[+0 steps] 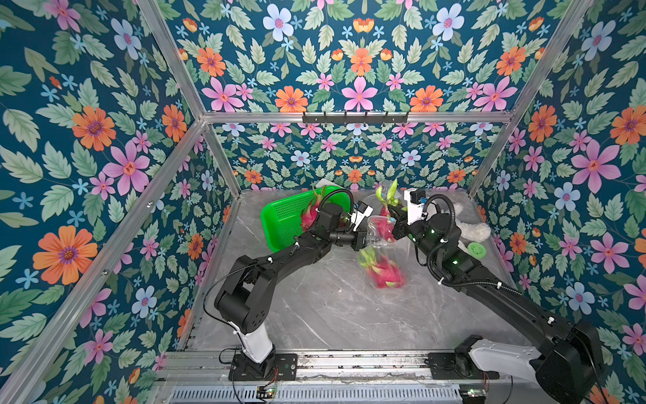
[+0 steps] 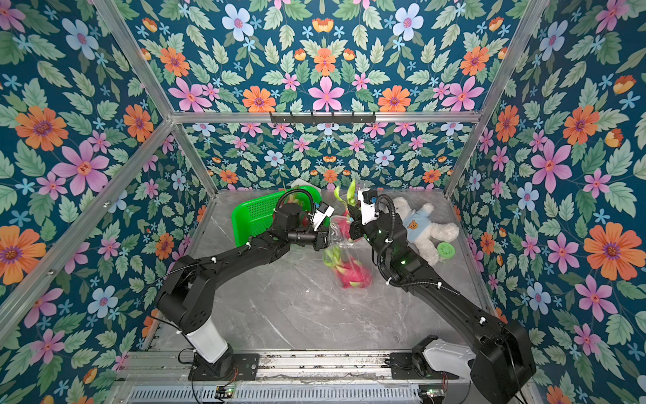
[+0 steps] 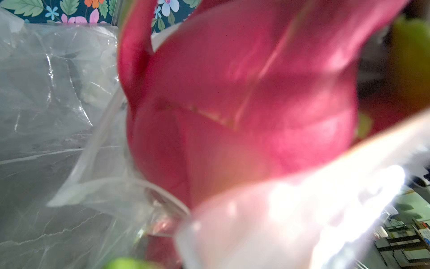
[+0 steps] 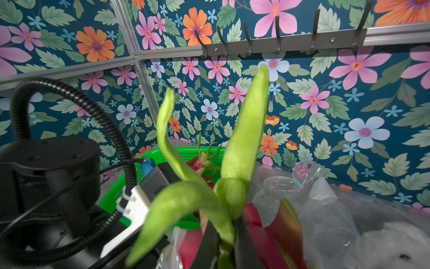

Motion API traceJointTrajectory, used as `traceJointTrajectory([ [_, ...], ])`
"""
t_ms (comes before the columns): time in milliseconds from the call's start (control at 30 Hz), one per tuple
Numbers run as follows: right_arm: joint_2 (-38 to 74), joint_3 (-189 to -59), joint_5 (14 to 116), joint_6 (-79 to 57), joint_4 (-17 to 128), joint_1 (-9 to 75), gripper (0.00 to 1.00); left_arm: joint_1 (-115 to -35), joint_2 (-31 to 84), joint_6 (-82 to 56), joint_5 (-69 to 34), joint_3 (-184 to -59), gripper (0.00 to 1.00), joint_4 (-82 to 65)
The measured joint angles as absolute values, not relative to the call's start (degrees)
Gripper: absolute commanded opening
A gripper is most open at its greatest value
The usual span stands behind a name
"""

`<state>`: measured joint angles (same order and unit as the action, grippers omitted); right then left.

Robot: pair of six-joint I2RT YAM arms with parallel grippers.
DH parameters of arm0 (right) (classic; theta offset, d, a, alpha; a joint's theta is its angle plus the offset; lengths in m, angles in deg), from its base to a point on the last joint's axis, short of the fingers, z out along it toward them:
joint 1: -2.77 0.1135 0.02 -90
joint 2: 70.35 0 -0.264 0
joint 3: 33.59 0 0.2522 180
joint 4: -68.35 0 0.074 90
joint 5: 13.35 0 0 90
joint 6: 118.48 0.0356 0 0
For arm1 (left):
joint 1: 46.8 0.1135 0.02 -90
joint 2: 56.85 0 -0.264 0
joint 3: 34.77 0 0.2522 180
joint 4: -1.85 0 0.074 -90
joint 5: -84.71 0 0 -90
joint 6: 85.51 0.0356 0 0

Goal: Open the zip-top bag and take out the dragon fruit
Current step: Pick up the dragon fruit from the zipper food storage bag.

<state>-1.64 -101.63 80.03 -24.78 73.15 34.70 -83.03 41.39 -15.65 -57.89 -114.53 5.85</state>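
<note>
The held dragon fruit stands scales-up in the mouth of the zip-top bag, its pink body partly above the rim, with the film close round it. The right claw is clamped on it near the base of the green scales. Those scales look thin and bendy, so I judge they could tear or slide out of the grip and drop the fruit back in.

The left claw is closed on the bag's edge, just beside the fruit. If the film clings to the skin, or a scale catches the zip strip, a lift would drag the whole bag up or pull the edge out of that claw.

A second dragon fruit shows blurred, low in the bag. Its weight loads the film, and it could spill onto the bench and roll.

A third dragon fruit sits in the green basket behind the left arm, so carrying the held one there risks a bump between the arms. The teddy bear lies just beside the right arm and could be swept aside
</note>
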Motion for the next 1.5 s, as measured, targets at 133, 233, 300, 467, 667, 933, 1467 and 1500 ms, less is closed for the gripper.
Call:
traceJointTrajectory([
  [133, -2.4, -103.2, 80.7, -25.9, 72.3, 34.8, 0.0, -83.0, 40.5, -15.0, -58.0, -114.1, 0.0, 7.2],
  [233, -3.3, -104.7, 80.6, -26.0, 70.5, 34.7, 0.0, -83.0, 40.5, -14.7, -58.3, -114.0, 0.0, 7.8],
  [300, -4.2, -105.4, 80.2, -25.7, 69.4, 34.7, 0.0, -83.0, 40.5, -14.6, -58.5, -113.9, 0.0, 8.4],
  [467, -7.6, -105.4, 78.4, -22.3, 67.5, 34.7, 0.0, -83.0, 40.5, -14.0, -58.8, -113.2, 0.0, 9.1],
  [667, -11.0, -103.4, 76.2, -16.9, 65.0, 34.6, 0.0, -82.1, 40.8, -12.1, -57.2, -114.2, 0.0, 7.5],
  [933, -15.2, -97.9, 79.0, -14.6, 64.5, 34.6, 0.0, -81.4, 41.5, -10.8, -51.2, -118.8, 0.0, 4.2],
  [1467, -9.5, -110.6, 79.7, -20.6, 63.6, 34.5, 0.0, -81.4, 36.8, -11.7, -45.8, -115.1, 0.0, 6.5],
  [1500, -9.3, -111.0, 79.7, -20.8, 63.8, 34.5, 0.0, -81.4, 36.6, -11.7, -45.8, -114.6, 0.0, 6.7],
])
